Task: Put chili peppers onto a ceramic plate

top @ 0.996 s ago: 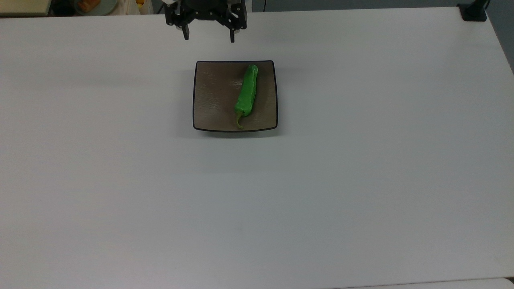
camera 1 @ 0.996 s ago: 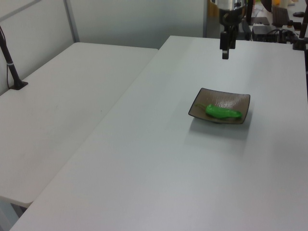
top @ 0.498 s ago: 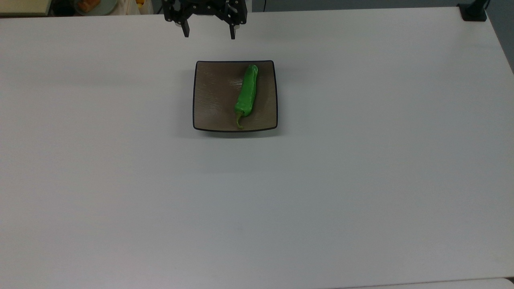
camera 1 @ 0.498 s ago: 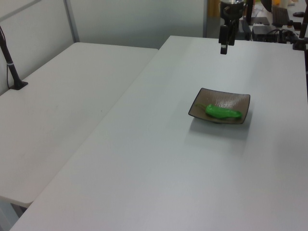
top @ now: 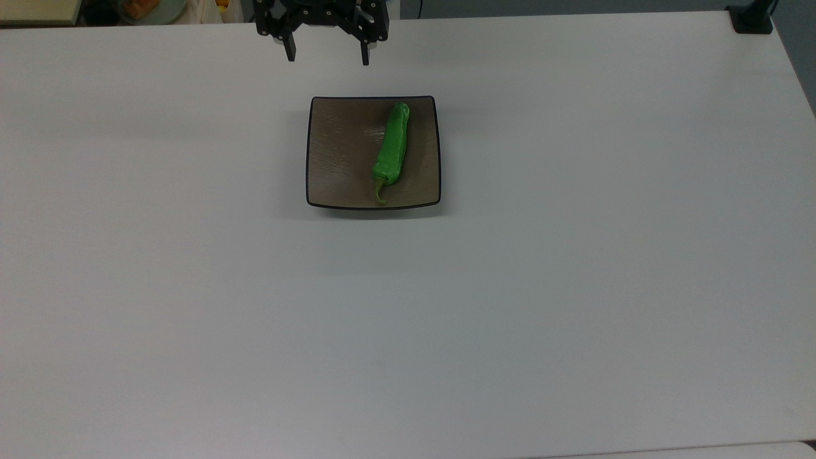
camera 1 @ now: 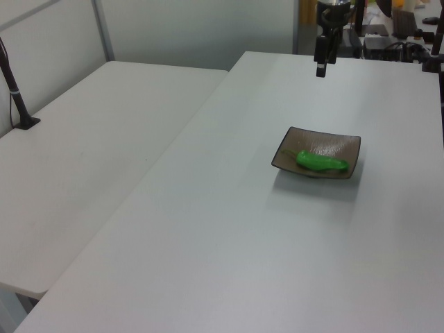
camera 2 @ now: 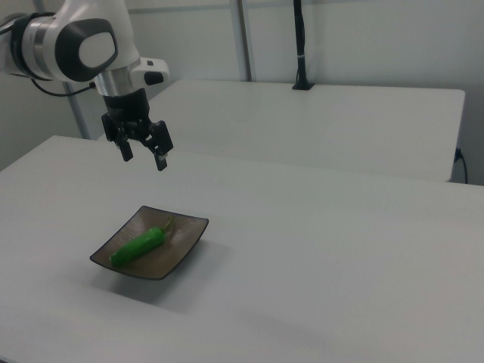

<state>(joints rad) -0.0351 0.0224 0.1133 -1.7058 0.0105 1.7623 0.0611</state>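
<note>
A glossy green chili pepper (top: 391,150) lies lengthwise on the right half of the square brown-grey ceramic plate (top: 338,153), its olive stem pointing toward the top view's bottom. The pepper (camera 2: 139,246) and the plate (camera 2: 178,246) also show in the right view, and again as pepper (camera 1: 321,161) and plate (camera 1: 325,143) in the left view. My gripper (top: 327,57) hangs high above the table beyond the plate's far edge, open with nothing between its fingers (camera 2: 144,157). It is well clear of the pepper. In the left view the gripper (camera 1: 321,69) is seen edge-on.
The white table (top: 574,255) spreads wide around the plate. A second white table (camera 1: 90,159) stands alongside. A black post base (top: 752,19) sits at the top view's top right corner. Clutter lies behind the far edge at the top view's top left.
The gripper has risen and drawn a little farther back from the plate, still open. Pepper and plate have not moved.
</note>
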